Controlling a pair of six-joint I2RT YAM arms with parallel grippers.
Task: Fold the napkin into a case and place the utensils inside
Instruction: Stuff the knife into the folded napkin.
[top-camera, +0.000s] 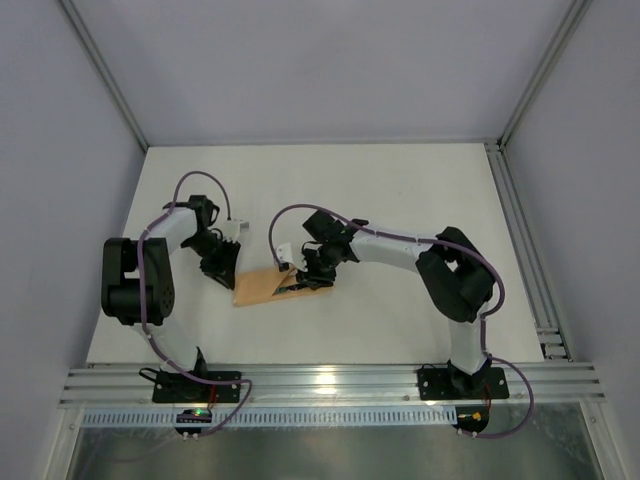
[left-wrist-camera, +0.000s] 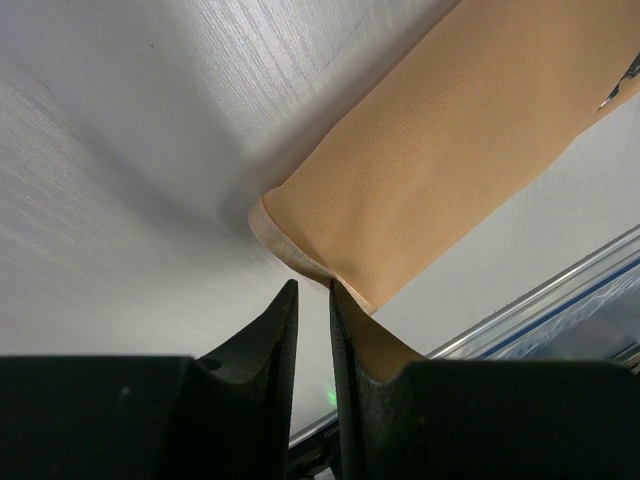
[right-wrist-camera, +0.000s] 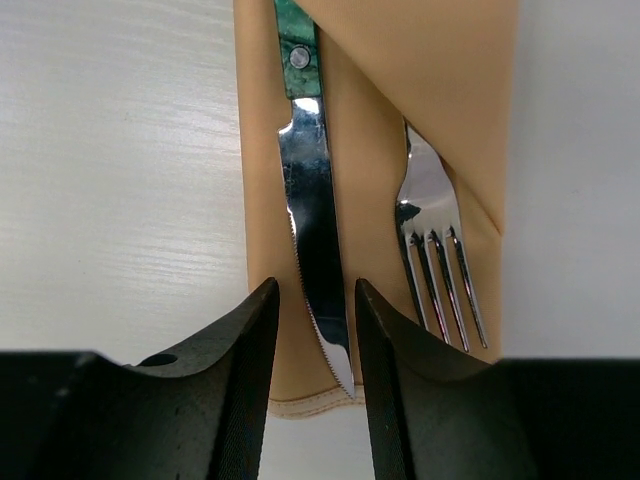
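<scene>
Right gripper (right-wrist-camera: 312, 290) is spread partway, jaws either side of the knife (right-wrist-camera: 315, 240) blade with a sliver of gap on both sides, so not gripping it. The left gripper (left-wrist-camera: 312, 292) is pressed nearly together on an end corner of the case (left-wrist-camera: 440, 170). Knife and fork (right-wrist-camera: 435, 230) both have handles tucked under the diagonal flap, case flat on the table (right-wrist-camera: 120, 150) between the arms. Looks like the final loading step to me, and the next move wants a gentle nudge of the knife deeper while left pins the cloth so nothing bunches.
</scene>
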